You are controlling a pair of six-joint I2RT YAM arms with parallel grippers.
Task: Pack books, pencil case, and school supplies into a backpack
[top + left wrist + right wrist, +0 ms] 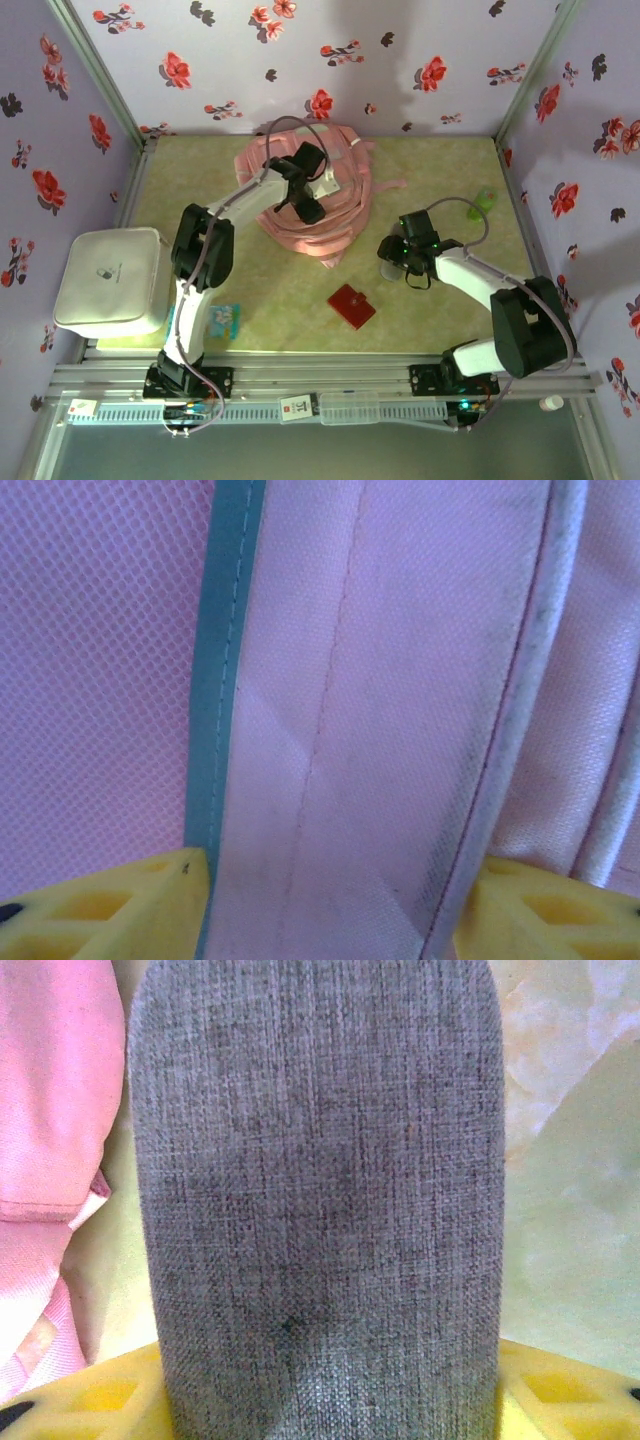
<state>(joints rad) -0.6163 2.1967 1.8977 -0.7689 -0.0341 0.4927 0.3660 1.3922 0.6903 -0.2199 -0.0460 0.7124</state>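
Observation:
The pale pink backpack point(335, 215) lies crumpled at the back middle of the table. My left gripper point(305, 192) is on top of it. In the left wrist view its yellow fingers point(100, 915) are shut on a band of the backpack's pink fabric point(380, 730) with a teal edge. My right gripper point(400, 258) hovers right of the backpack, shut on the grey oblong pouch point(315, 1190), which stands up between its yellow fingers point(90, 1395). The small red book lies on the table in front, apart from both grippers.
A white box point(110, 280) sits at the left edge. A small blue-green flat item point(222, 318) lies by the left arm's base. A green object point(485, 198) rests at the right rear. Flowered walls close in three sides.

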